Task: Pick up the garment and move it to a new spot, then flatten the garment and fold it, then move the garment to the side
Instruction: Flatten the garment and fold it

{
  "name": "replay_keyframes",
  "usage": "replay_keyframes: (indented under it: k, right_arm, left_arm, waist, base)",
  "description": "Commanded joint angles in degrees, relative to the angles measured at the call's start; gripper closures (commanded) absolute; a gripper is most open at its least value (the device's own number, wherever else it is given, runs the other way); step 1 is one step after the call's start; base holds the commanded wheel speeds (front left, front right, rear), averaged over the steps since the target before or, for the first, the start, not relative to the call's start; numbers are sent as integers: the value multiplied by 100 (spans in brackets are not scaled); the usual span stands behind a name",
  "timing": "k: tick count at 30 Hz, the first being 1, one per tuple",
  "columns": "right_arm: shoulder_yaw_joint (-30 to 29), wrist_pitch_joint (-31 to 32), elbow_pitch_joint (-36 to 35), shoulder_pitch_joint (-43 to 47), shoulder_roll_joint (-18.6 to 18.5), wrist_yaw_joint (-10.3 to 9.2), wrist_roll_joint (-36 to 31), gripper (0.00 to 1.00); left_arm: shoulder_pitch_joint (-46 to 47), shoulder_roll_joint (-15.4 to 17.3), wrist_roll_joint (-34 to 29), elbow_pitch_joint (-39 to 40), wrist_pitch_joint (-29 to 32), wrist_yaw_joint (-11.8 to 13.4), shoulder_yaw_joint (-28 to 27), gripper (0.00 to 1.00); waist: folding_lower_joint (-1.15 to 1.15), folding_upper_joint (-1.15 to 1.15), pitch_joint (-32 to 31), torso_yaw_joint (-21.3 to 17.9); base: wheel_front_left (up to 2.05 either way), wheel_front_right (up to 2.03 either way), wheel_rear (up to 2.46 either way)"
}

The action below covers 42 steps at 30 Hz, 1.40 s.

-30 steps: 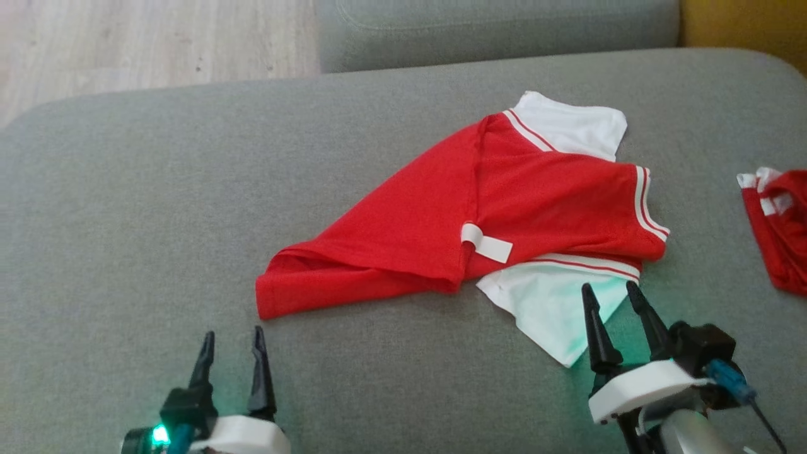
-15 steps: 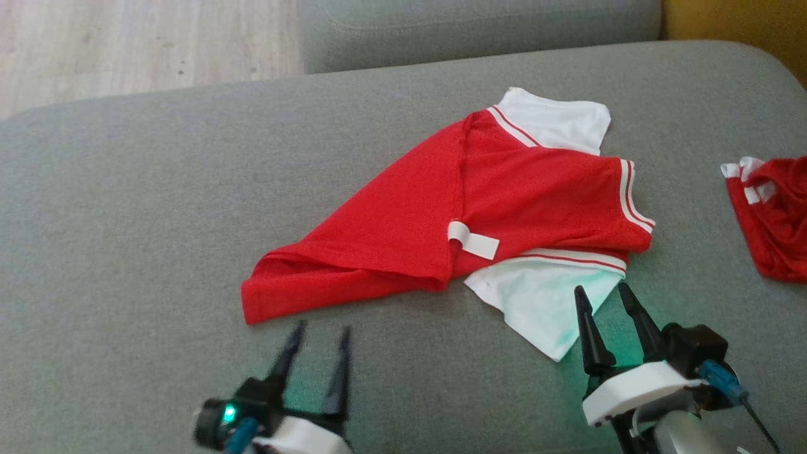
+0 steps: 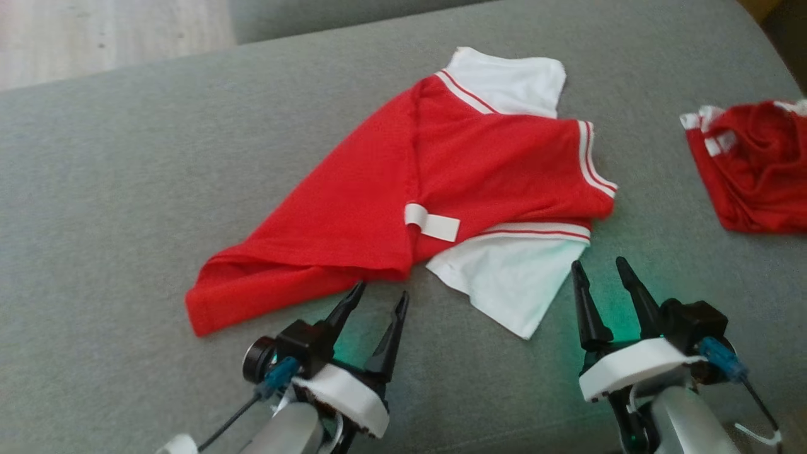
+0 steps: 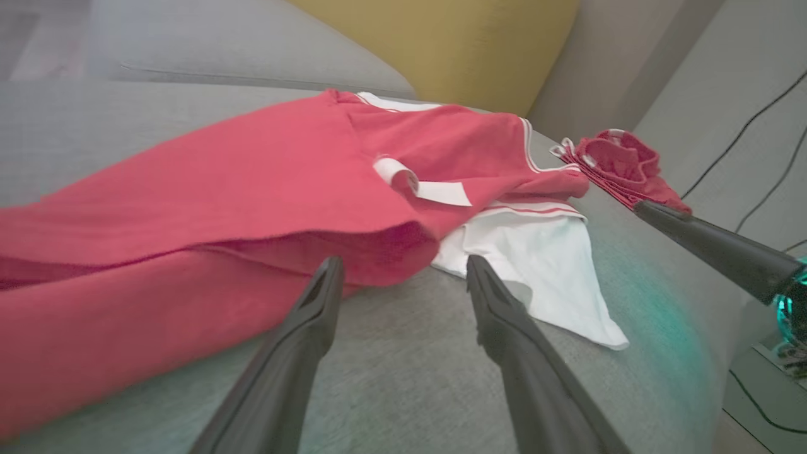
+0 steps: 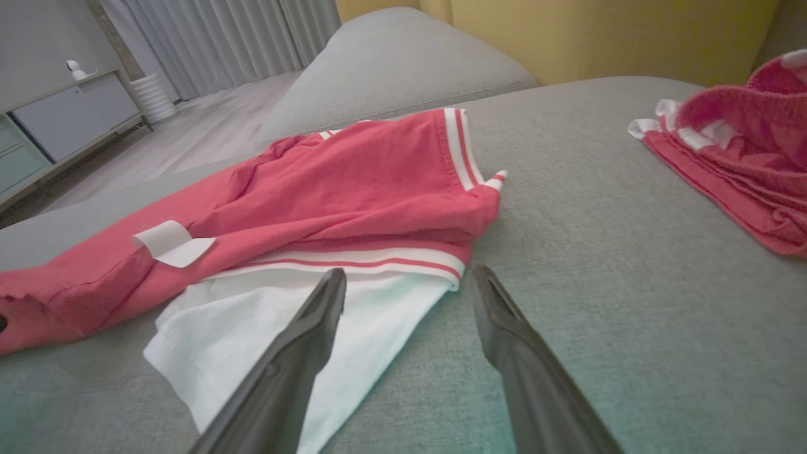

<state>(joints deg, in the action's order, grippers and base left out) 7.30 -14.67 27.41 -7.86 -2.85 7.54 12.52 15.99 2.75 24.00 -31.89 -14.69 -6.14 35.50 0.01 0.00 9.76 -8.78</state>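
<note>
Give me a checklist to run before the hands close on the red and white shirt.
1. Left hand open: ok.
2. Right hand open: ok.
3. Left hand at the near red fold of the shirt: ok.
4. Right hand over the edge of the white sleeve: ok.
5. Hands touching cloth: cannot tell.
6. Other red garment apart from the shirt: ok.

Nothing legible: no writing, number or brand. The small white fabric tag point(image 3: 432, 223) on the red and white garment point(image 3: 353, 208) looks blank.
</note>
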Motion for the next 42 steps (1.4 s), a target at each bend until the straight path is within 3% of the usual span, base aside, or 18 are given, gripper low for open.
replay_keyframes:
  k: [1,10,15,16,17,18,24,30,36,42]
  right_arm:
    - [129,-33,-168,-184,-3,-5,-1,0]
    - [144,-33,-204,-295,-3,-5,50,0]
    - [170,-33,-199,-350,-3,-5,92,0]
    - [173,-33,-200,-356,-3,-5,101,0]
    - [173,-33,-198,-361,-3,-5,113,0]
    - [174,-33,-196,-365,-3,-5,122,0]
    - [51,-33,-164,-300,-3,-5,209,0]
    - [91,-33,-48,-93,-3,-5,418,0]
    - [313,-33,10,-65,-3,-5,605,0]
    - [494,-33,4,-113,-3,-5,697,0]
  left_arm:
    - [201,13,46,78,-30,-40,-85,0]
    - [745,13,174,-248,-31,-84,241,0]
    - [869,13,151,-242,-31,43,148,0]
    - [889,13,143,-252,-31,78,124,33]
    - [916,13,127,-258,-31,121,96,89]
    - [954,13,93,-215,-31,178,38,100]
    - [1137,13,-405,543,-31,344,-509,100]
    - [1852,281,-1092,1594,-31,94,-997,100]
    - [2877,797,-1106,1393,25,-54,-1192,100]
    - [3716,1220,-1157,755,231,-87,-1295,100]
  waist:
    - [-1,0,122,-137]
    - [-1,0,371,-482]
    - [-1,0,451,-587]
    - [-1,0,461,-598]
    - [-1,0,469,-608]
    - [-1,0,476,-613]
    - [-1,0,370,-447]
    - [-1,0,-56,87]
    - [-1,0,-212,340]
    - [-1,0,-79,253]
  base:
    - [0,0,0]
    - [0,0,0]
    - [0,0,0]
    - [0,0,0]
    - [0,0,0]
    - [0,0,0]
    - [0,0,0]
    - [0,0,0]
    - [0,0,0]
    - [0,0,0]
